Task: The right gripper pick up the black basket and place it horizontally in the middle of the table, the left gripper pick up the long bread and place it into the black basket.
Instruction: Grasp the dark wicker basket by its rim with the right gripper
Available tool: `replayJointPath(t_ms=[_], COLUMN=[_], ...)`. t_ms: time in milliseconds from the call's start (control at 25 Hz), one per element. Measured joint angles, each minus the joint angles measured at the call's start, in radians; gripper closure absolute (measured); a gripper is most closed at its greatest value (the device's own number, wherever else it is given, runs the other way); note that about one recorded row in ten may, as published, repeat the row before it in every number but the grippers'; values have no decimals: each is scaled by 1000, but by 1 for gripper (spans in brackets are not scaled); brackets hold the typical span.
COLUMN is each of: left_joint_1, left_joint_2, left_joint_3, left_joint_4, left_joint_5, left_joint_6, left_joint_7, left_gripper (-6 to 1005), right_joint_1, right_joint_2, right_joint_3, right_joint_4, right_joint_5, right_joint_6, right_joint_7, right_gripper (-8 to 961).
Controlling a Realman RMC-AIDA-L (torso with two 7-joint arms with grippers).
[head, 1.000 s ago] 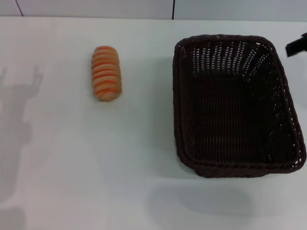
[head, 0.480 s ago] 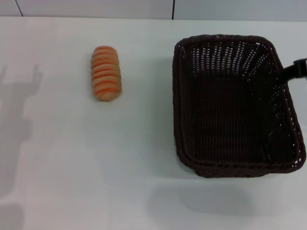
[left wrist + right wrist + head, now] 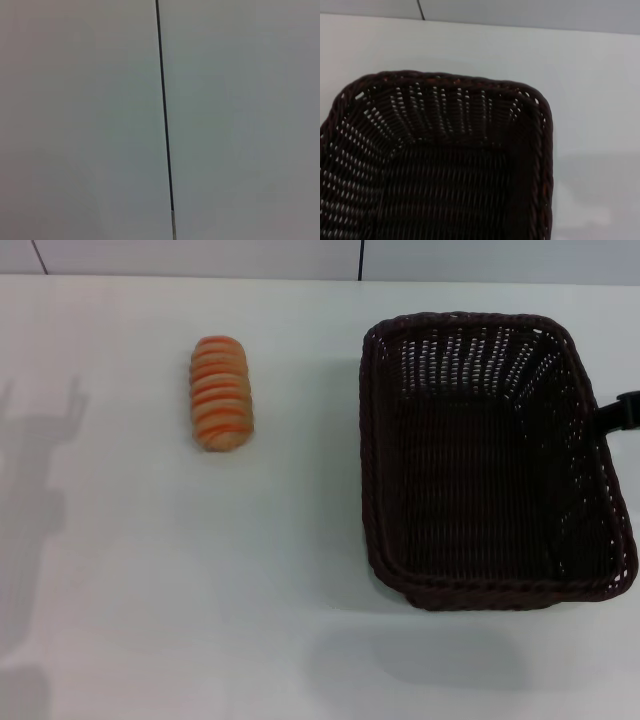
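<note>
- Since the black basket [image 3: 490, 460] sits empty on the right half of the desk [image 3: 300, 570] with its long side running away from you, the first step is not yet done: it has to be lifted, turned crosswise and set down mid-desk.
- You see only a dark sliver of the right end effector [image 3: 622, 412] at the head view's right edge, just beside the basket's right rim; whether its fingers are spread or closed, you cannot tell.
- Expect the basket to be light for its bulk and fairly stiff, with some give in the flared woven walls. The braided rim is the natural hold: pinch the right wall near the middle of its length, one finger inside and one outside, or the basket is likely to tip and swing.
- Your left end effector is not in view; only a faint shadow falls on the desk's left side.
- Well apart from the basket, on the left half, lies the long bread [image 3: 221, 392], end-on to you. Judge it soft and light: grip across its middle, gently, so it does not crush.
- No brand, label or writing shows on anything.
</note>
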Motion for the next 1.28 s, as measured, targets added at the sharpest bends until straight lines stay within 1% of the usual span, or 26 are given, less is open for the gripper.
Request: replayJointPath(t_ms=[240, 480, 840, 1040, 1280], left_joint_1=[-6, -7, -5, -2, -5], left_joint_2=[-1, 3, 3, 11, 11], left_joint_3=[0, 0, 0, 1, 1], left_joint_4=[-4, -1, -5, 3, 4], left_joint_5=[0, 0, 0, 0, 0], left_joint_6=[1, 3, 3, 7, 17], left_joint_7=[0, 0, 0, 0, 0], left_gripper=[140, 140, 140, 140, 140], right_joint_1=[-44, -50, -70, -75, -76], right_joint_2=[-1, 0, 2, 1, -1], right_joint_3=[-37, -63, -120, -141, -144], right_joint_4=[-14, -49, -133, -156, -165], right_joint_5=[19, 28, 33, 33, 33], right_joint_6=[-64, -94, -201, -240, -252], right_joint_7=[-2, -2, 0, -1, -14], right_gripper=[323, 328, 335, 340, 345])
